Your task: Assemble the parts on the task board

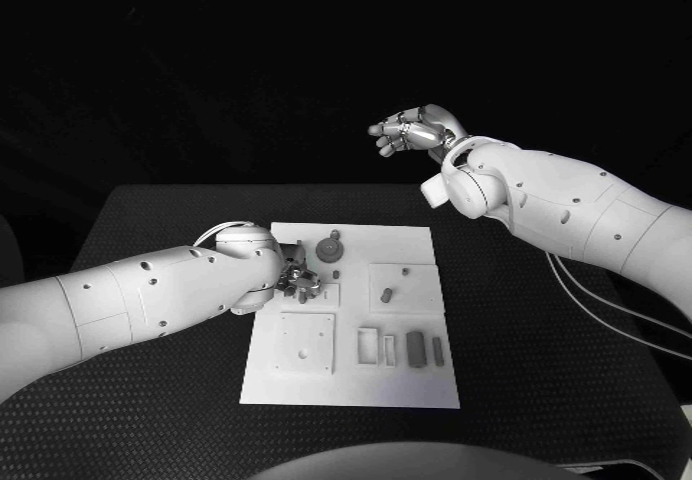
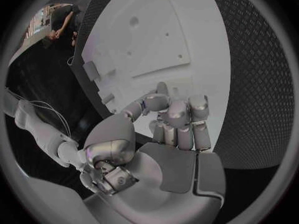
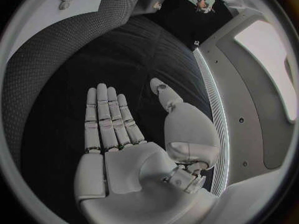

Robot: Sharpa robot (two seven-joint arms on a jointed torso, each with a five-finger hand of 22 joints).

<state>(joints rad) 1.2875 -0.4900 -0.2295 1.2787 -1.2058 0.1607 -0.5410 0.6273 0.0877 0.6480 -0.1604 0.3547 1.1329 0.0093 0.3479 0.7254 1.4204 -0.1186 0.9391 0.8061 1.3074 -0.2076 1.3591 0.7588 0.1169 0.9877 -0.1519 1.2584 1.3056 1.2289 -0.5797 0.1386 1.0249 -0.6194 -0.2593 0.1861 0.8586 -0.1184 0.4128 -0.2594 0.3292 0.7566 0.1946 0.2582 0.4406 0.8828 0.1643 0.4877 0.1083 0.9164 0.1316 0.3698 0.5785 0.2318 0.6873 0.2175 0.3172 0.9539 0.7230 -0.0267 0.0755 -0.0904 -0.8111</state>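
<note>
The white task board [image 1: 407, 388] lies in the middle of the table and carries several small grey parts. Among them are a round piece [image 1: 330, 247] near the far edge, a short peg [image 1: 387, 294] in a square recess, and upright bars [image 1: 415, 350] near the front. My left hand [image 1: 297, 276] hovers over the board's left edge with its fingers [image 2: 181, 120] curled in. Its thumb [image 2: 156, 98] reaches over the board [image 2: 187, 30], and no part shows in the hand. My right hand [image 1: 414, 129] is raised beyond the table's far edge. It is partly open and empty, fingers [image 3: 107, 117] bent.
A square plate [image 1: 306, 342] with small holes sits at the board's front left, and two pale frames [image 1: 378, 347] stand beside the bars. The black table [image 1: 159, 400] extends on both sides of the board. Cables [image 1: 613, 310] trail from the right arm over the table's right side.
</note>
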